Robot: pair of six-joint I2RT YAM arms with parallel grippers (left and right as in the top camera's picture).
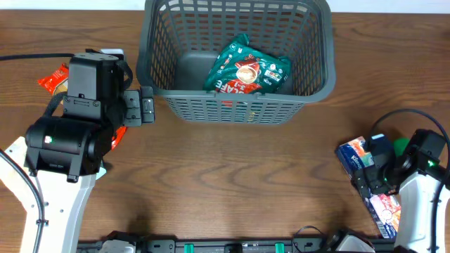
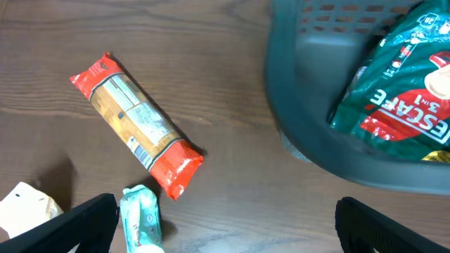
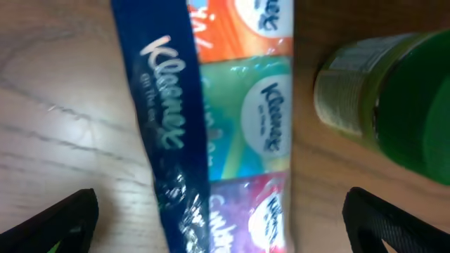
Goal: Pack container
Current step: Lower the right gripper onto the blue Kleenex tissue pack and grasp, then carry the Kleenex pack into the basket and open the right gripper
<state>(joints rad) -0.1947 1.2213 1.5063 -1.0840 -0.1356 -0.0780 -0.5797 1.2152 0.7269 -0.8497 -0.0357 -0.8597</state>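
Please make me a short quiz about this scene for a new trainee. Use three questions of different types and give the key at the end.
1. True or false: the basket already holds a green coffee bag.
2. Which thing shows between the open fingers of the right gripper in its wrist view? A) a Kleenex pack B) a cup C) a spoon
3. Fill in (inside/outside): the red pack lies ___ the basket.

Key: 1 true; 2 A; 3 outside.
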